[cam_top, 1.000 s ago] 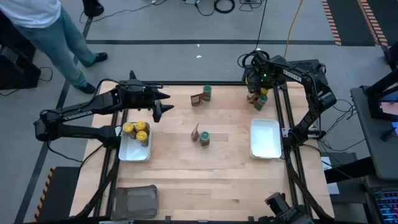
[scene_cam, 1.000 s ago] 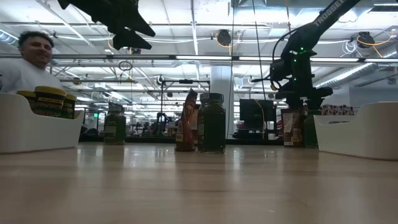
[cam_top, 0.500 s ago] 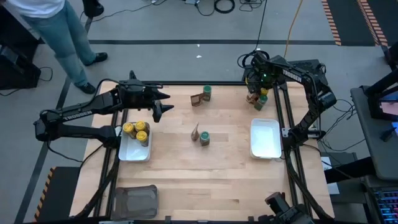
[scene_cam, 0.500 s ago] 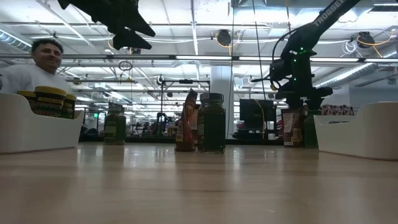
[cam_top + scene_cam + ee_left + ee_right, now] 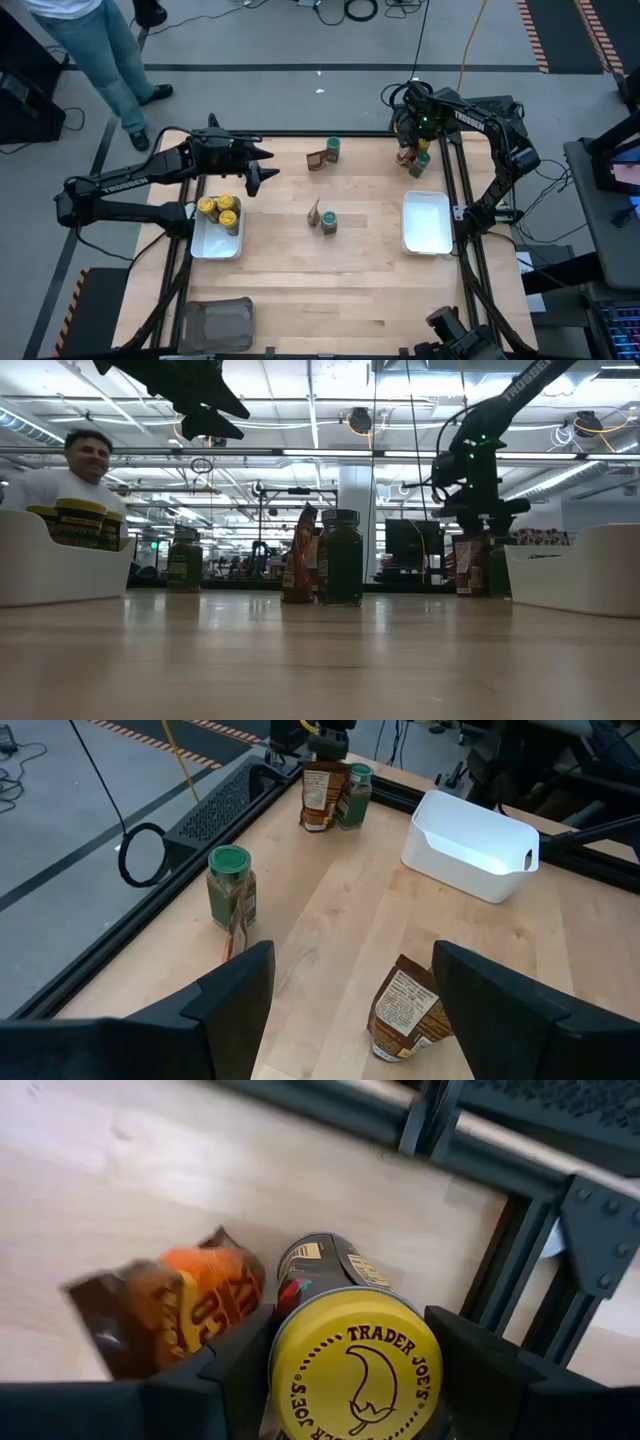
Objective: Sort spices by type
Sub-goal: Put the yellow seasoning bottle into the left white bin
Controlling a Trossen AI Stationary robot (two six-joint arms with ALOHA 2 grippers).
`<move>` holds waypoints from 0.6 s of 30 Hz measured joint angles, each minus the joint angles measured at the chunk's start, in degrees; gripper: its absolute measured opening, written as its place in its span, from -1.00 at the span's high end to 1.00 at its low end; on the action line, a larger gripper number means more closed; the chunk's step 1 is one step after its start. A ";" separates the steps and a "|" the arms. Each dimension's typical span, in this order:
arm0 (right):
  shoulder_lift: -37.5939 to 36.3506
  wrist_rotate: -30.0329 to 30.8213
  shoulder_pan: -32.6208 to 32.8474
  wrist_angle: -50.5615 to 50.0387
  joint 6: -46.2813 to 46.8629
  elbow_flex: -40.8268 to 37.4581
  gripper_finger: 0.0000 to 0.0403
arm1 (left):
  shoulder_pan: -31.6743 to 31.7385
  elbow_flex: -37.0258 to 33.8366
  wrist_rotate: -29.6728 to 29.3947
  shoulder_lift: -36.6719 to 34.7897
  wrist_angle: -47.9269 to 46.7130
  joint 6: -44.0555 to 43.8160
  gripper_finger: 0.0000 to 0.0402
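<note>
At the table's far right corner, the right gripper (image 5: pixel 350 1380) hangs directly over an upright jar with a yellow Trader Joe's lid (image 5: pixel 357 1372), its two dark fingers (image 5: pixel 235 1375) set one on each side of the lid. The jar's long axis runs straight up into the wrist, so the coming move looks to turn on a plain vertical relation: the jar lies directly below, centred between the jaws. Whether the pads already press the jar cannot be told; the jaws stand about as wide as the lid with little to spare. Touching that jar stands a brown-orange packet (image 5: pixel 170 1315), near enough that a closing finger may brush it.

In the high view the right gripper (image 5: pixel 418 135) sits over the corner cluster, where a green-lidded jar (image 5: pixel 417 169) stands just beside it. The white tray on the right (image 5: pixel 427 222) lies nearer the front of the table, bare. The left gripper (image 5: pixel 262 165) hovers high above the table's left half, fingers spread and holding nothing, beside the left white tray (image 5: pixel 210 245) that already carries yellow-lidded jars (image 5: pixel 219 209). The right arm is plainly the nearer to the corner cluster.

Unsorted items remain: a green-lidded jar and packet at the far edge (image 5: pixel 326 152) and another such pair mid-table (image 5: pixel 323 218). A dark grey tray (image 5: pixel 218 325) sits at the front left. A person (image 5: pixel 85 45) stands beyond the table.
</note>
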 joint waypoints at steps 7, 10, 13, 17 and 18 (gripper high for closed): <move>-0.04 0.14 0.00 -0.02 -0.20 4.00 -0.09 | 0.00 0.00 0.00 0.00 -0.02 0.04 -0.37; -0.04 0.17 0.00 -0.45 -0.22 6.01 -0.08 | 0.00 0.00 0.00 -0.01 -0.01 0.15 -0.37; -0.11 0.16 0.00 -0.70 -0.27 8.37 -0.08 | 0.00 0.00 0.00 0.01 -0.02 0.35 -0.37; -0.13 0.15 0.05 -1.08 -0.86 11.62 -0.08 | 0.00 0.00 0.00 0.01 -0.01 0.37 -0.37; -0.13 0.14 0.19 -1.09 -1.07 12.43 -0.08 | 0.00 0.00 0.00 0.02 -0.01 0.37 -0.37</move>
